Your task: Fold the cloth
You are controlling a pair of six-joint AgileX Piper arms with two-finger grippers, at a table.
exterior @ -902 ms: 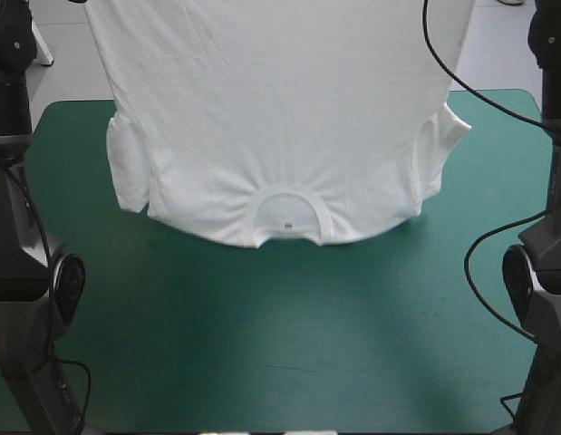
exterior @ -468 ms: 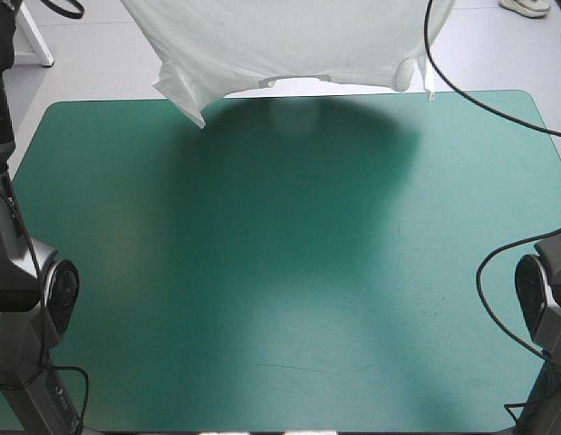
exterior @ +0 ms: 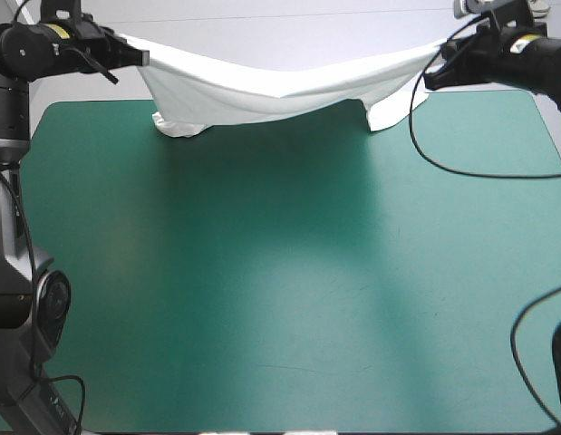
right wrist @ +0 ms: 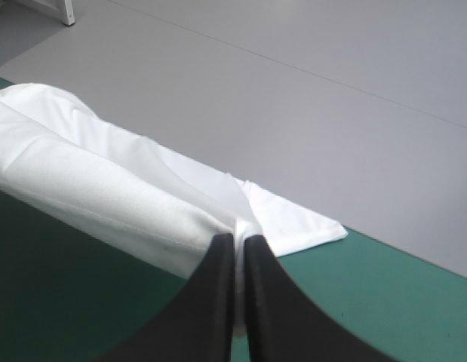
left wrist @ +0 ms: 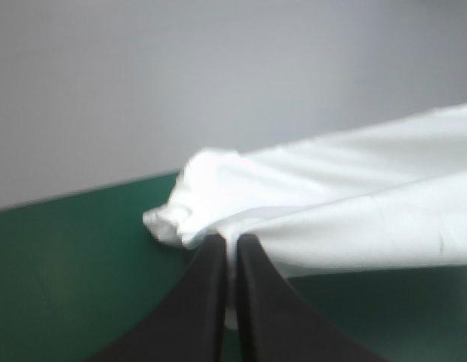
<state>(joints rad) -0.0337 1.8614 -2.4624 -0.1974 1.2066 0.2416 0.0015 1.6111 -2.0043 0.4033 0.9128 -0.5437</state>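
In the high view, the T-shirt [exterior: 271,91] is seen stretched across the upper part of the frame between the left gripper [exterior: 140,57] at upper left and the right gripper [exterior: 431,74] at upper right. It sags in the middle, and its 2 hanging ends touch the teal-green surface [exterior: 280,299] near the far edge. The step in hand is judged to be laying the T-shirt out flat. This would best be done with both arms drawn evenly toward the lower frame while being lowered, with equal tension so that no creases are laid in. In the left wrist view, the black fingers [left wrist: 207,302] are pressed all but together, pinching a bunched edge of the T-shirt, which runs off beside them above the surface. In the right wrist view, the fingers [right wrist: 218,302] are likewise pinched on a gathered fold, with a flat end resting at the surface's edge just ahead. Neither grip should be loosened before the fabric is down.
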